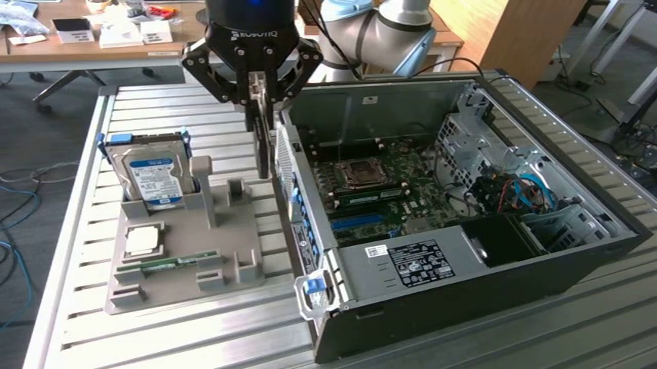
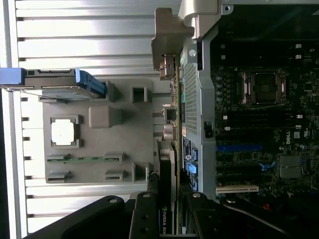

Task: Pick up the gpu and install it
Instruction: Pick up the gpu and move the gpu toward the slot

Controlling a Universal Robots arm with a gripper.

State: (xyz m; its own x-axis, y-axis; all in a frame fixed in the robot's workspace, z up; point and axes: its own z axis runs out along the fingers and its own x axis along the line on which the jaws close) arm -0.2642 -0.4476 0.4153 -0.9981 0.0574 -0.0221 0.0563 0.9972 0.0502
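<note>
- Robot hand (image 1: 263, 100) near the top centre of the exterior view, pointing down and clenched on the gpu (image 1: 265, 150). Its dark fingers (image 2: 144, 214) press the card's two flat faces.
- Gpu hangs upright and edge-on, a thin dark strip below the hand. It sits in the narrow gap between a grey fixture (image 1: 185, 269) and the rear wall of an open computer case (image 1: 575, 254).
- The wrist view looks along the gpu (image 2: 168, 164), with the fixture on one side and the case's perforated wall on the other, both close by. I cannot tell whether the lower edge is clear of the fixture.
- Fixture lies on a slatted metal table (image 1: 72, 323). It carries a hard drive (image 1: 154, 181) standing upright, a square processor chip (image 1: 141, 242) and a narrow green memory stick (image 1: 169, 264).
- Inside the case, the motherboard (image 1: 390, 184) lies flat with a blue slot (image 1: 359, 223) near the rear wall.
- Judged step: carrying the card over to the case.
- Doing it well means a firm, unchanged grip so the thin card cannot swing or slip.
- The card should stay vertical and get enough height to clear the case wall.
- The gap is tight, so any sideways drift could knock the card against the wall or the fixture posts.
</note>
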